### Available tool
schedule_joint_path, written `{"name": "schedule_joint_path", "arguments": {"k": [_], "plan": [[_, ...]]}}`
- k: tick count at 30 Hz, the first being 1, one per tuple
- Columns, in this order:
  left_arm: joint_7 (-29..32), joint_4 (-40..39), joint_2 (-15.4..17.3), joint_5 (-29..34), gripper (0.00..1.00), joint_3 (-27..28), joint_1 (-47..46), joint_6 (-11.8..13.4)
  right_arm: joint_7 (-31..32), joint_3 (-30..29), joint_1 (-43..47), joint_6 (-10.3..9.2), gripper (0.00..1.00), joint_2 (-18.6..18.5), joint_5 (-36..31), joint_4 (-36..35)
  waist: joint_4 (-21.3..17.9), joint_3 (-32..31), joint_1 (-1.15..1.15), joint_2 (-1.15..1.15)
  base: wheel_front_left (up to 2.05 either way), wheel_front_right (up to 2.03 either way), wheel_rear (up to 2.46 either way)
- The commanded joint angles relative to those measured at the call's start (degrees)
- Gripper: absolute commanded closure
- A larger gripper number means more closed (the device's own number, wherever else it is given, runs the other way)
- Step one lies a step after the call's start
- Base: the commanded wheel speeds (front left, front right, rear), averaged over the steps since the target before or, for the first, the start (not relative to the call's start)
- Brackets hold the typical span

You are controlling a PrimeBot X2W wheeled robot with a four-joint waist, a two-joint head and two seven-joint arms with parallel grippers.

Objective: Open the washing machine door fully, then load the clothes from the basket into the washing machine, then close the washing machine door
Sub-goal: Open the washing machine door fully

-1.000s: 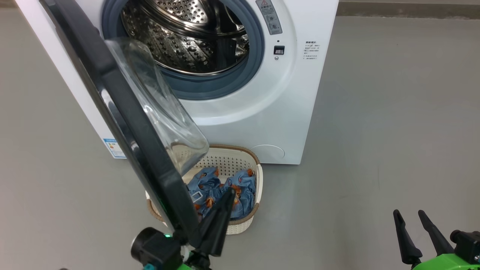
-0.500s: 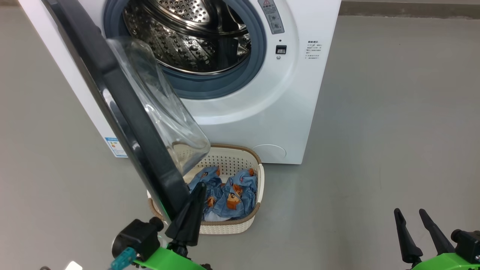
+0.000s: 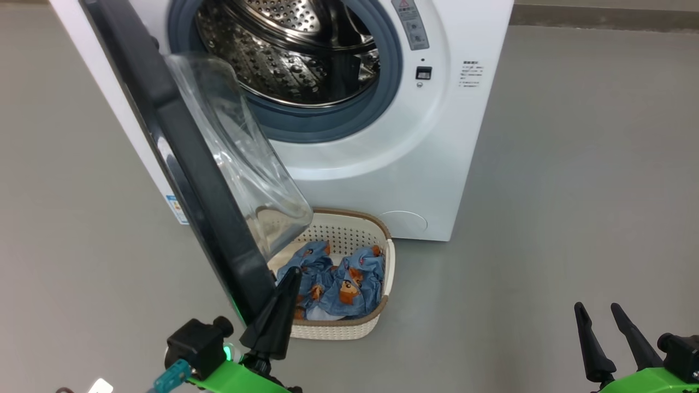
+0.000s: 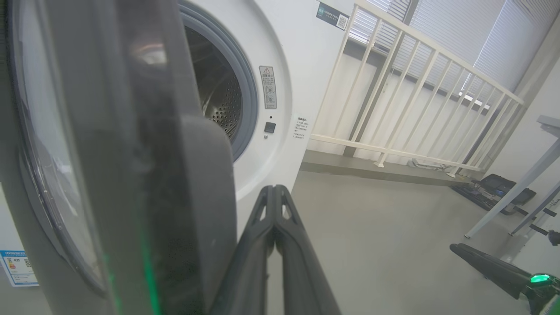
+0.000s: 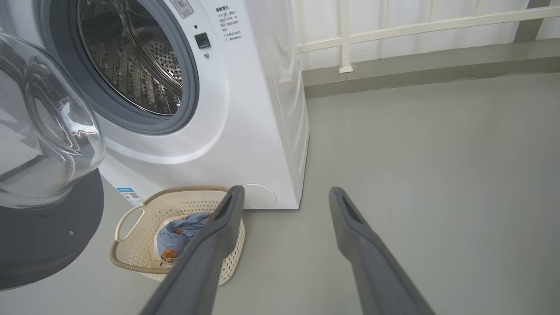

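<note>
Operator: Where do things stand?

Me: My left claw [image 3: 292, 275] is pinched shut on nothing. Its long dark fingers lie along the inner side of the washing machine door's [image 3: 180, 158] lower edge — touching or just beside it, I cannot tell. My right claw [image 3: 596, 308] hangs wide open and empty, well apart over bare floor [image 3: 546, 218]. The door stands only part-way out from the washing machine [image 3: 382, 180]. Its glass bowl [image 3: 240, 158] overhangs the left of the basket [image 3: 389, 262], which sits on the floor at the foot of the machine's front.

Operator: What could go wrong?

Me: I judge the black rim [image 3: 229, 256] is the trouble: it is glossy, hard and curved, and my tapered tip has no hold on it. If I push off-line I slide off, and the door may swing back. If I leave it half open, the bulging bowl blocks my way down to the clothes [image 3: 338, 278]. The basket looks light, perforated cream plastic with a woven-look brown band on top, and the grey floor is smooth, so a nudge from door or arm would probably shove it. The clothes are limp blue printed fabric in a crumpled heap — likely to trail and snag on the soft grey rubber ring [image 3: 338, 117] before reaching the holed steel drum [image 3: 284, 60].
</note>
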Motion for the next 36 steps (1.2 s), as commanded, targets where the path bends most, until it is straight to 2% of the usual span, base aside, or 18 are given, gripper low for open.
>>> {"name": "schedule_joint_path", "arguments": {"k": [1, 24, 36], "plan": [[-0.4, -0.6, 1.2, 0.0, 1.00, 4.0, -1.6, 0.6, -0.7, 1.0, -0.4, 0.09, 0.00, -0.8, -0.5, -1.5, 0.7, -0.1, 0.00, 0.00, 0.00, 0.00, 0.00], [-0.4, -1.2, 1.2, 3.2, 1.00, 7.1, 2.9, 1.4, -0.7, 2.1, 0.5, 0.09, 0.00, -1.0, -0.1, -1.3, 12.3, -1.5, 0.00, 0.00, 0.00, 0.00, 0.00], [-0.4, 1.4, 3.8, 3.0, 1.00, 12.6, 1.8, 2.1, -0.7, 2.3, 0.9, 0.09, 0.00, -0.3, -0.1, -1.0, 16.0, -2.2, 0.00, 0.00, 0.00, 0.00, 0.00]]}}
